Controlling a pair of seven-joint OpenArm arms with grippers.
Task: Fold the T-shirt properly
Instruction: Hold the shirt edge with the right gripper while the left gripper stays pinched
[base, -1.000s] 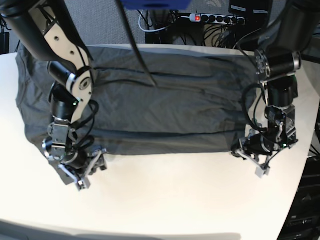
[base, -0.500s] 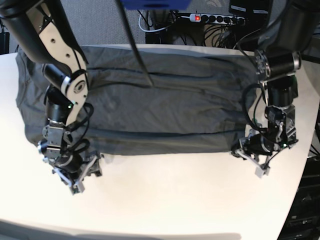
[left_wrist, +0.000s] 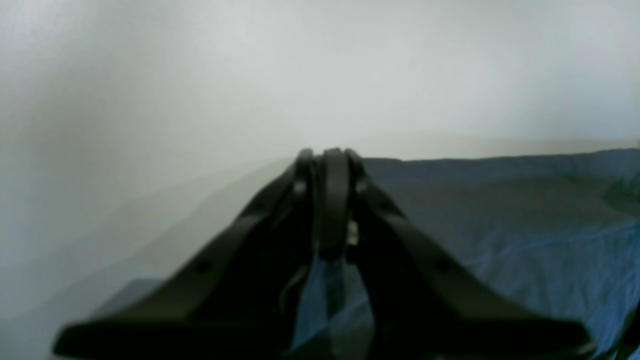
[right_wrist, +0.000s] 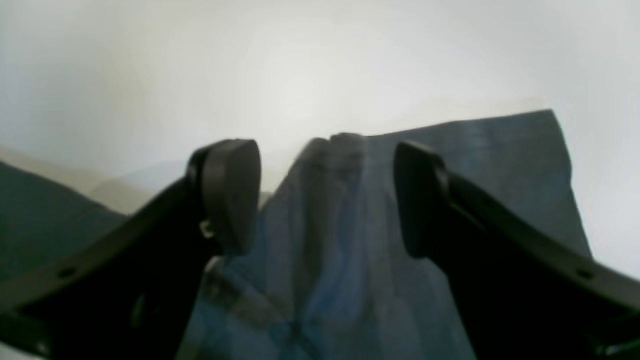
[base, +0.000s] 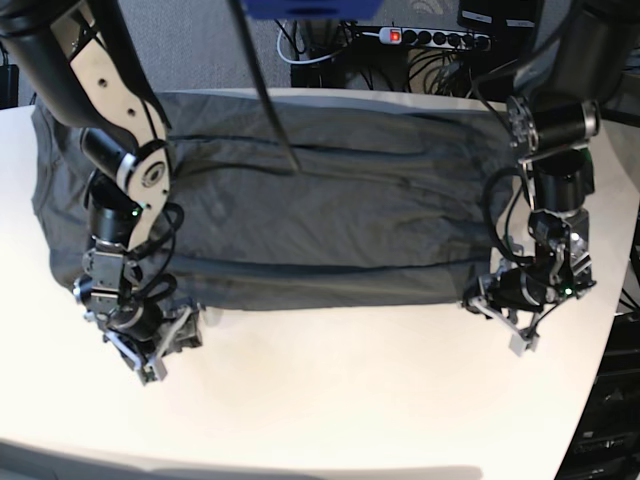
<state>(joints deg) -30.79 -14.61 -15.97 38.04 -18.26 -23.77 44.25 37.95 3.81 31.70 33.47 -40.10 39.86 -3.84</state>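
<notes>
In the base view, the dark grey T-shirt (base: 330, 220) lies spread across the white table (base: 340, 390), beyond the two grippers and between the two arms, with creases running from side to side. Its near edge runs from beside the right gripper (base: 175, 350) across to the left gripper (base: 490, 310). The left gripper is at the near corner of the cloth, on the view's right, with bare table on its near side. The right gripper is over the near part of the cloth on the view's left, its tips reaching toward the bare table. Part of the shirt behind the right gripper is hidden by the arm.

In the left wrist view, the left gripper's fingers are brought together on the T-shirt, pinching it at its edge. A strip of the fabric extends from the fingertips toward the view's right, with white table beyond the edge. More of the cloth lies below and beside the fingers, partly covered by them.

In the right wrist view, the right gripper's fingers stand wide apart, with a raised, wrinkled part of the T-shirt between them. The gripper is not clamped on it. The fabric's edge peaks between the fingertips, and a flatter corner reaches out past the finger on the view's right. Another piece of the cloth lies beside the finger on the view's left, with white table showing between the two parts.
</notes>
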